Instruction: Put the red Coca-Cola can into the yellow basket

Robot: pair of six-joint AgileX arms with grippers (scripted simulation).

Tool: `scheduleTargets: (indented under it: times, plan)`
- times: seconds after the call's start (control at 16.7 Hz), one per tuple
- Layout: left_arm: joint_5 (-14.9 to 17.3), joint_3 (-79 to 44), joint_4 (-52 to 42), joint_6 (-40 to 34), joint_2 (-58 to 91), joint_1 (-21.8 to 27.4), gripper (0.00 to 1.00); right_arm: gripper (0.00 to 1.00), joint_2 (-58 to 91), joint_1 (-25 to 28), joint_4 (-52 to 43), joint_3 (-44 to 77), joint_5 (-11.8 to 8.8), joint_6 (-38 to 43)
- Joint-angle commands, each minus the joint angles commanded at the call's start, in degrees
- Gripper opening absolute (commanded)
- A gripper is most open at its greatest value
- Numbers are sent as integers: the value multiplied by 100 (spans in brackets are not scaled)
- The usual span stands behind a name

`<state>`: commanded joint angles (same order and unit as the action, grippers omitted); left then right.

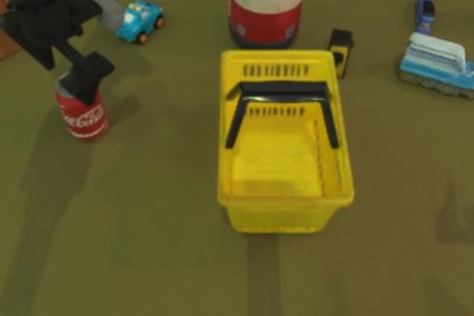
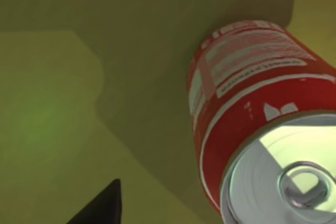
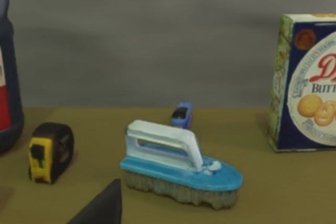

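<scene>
Can (image 1: 82,117) upright near the table's left edge, well apart from the basket (image 1: 285,201) at the centre. Left gripper (image 1: 83,85) hovering by the can's top; fingers' state impossible to tell, only one dark fingertip (image 2: 100,205) showing beside the silver lid. Best done by straddling the can squarely and closing low on the body before lifting, then carrying high over the black handle (image 1: 281,92). Right arm parked off the table's right side.
</scene>
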<state>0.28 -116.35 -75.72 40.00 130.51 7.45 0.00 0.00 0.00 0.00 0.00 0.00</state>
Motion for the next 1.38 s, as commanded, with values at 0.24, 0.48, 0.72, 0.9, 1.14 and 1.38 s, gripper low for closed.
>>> scheduleTargets:
  times: [0.24, 0.48, 0.72, 0.9, 1.14, 1.38]
  plan:
    - [-5, 385, 425, -4, 50, -21, 100, 100, 0, 0, 0, 0, 0, 0]
    - [-5, 890, 1024, 13, 141, -37, 100, 100, 0, 0, 0, 0, 0, 0]
    - [-5, 900, 1036, 14, 145, -37, 100, 100, 0, 0, 0, 0, 0, 0]
    - [-5, 900, 1036, 14, 145, -37, 77, 100, 0, 0, 0, 0, 0, 0]
    - [-5, 900, 1036, 14, 145, -37, 47, 100, 0, 0, 0, 0, 0, 0]
    - [-5, 900, 1036, 14, 145, -37, 17, 100, 0, 0, 0, 0, 0, 0]
